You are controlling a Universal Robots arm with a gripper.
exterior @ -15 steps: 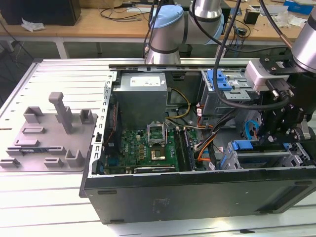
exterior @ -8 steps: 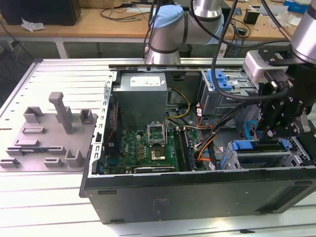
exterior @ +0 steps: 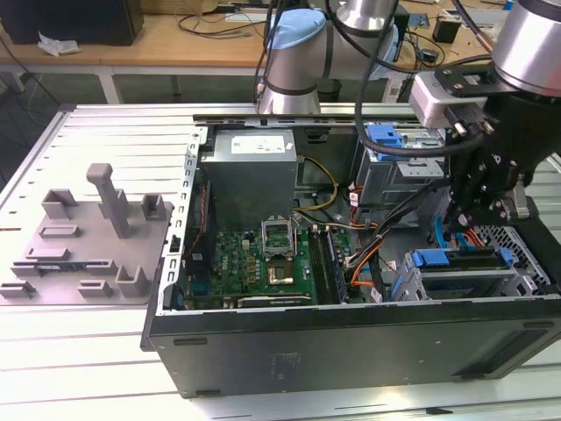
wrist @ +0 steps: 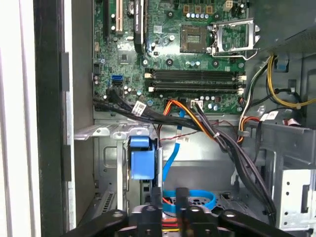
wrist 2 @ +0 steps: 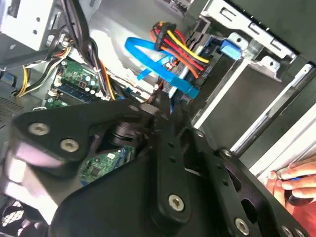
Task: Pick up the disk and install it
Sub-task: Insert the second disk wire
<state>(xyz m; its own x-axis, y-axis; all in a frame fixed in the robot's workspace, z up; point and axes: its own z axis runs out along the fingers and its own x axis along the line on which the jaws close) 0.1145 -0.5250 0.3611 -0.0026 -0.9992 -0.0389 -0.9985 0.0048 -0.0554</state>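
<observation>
Pincer [exterior: 462, 230], clenched or released I cannot tell, hangs just above the disk [exterior: 460, 279] in the lower-right bay: stiff, weighty, shock-shy, I judge, best gripped by its blue-framed edges.

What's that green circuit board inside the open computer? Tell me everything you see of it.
The green circuit board lies flat on the floor of the open black computer case, beside the grey power supply box. It carries a square metal socket and long black slots. Black and orange cables cross one edge.
</observation>
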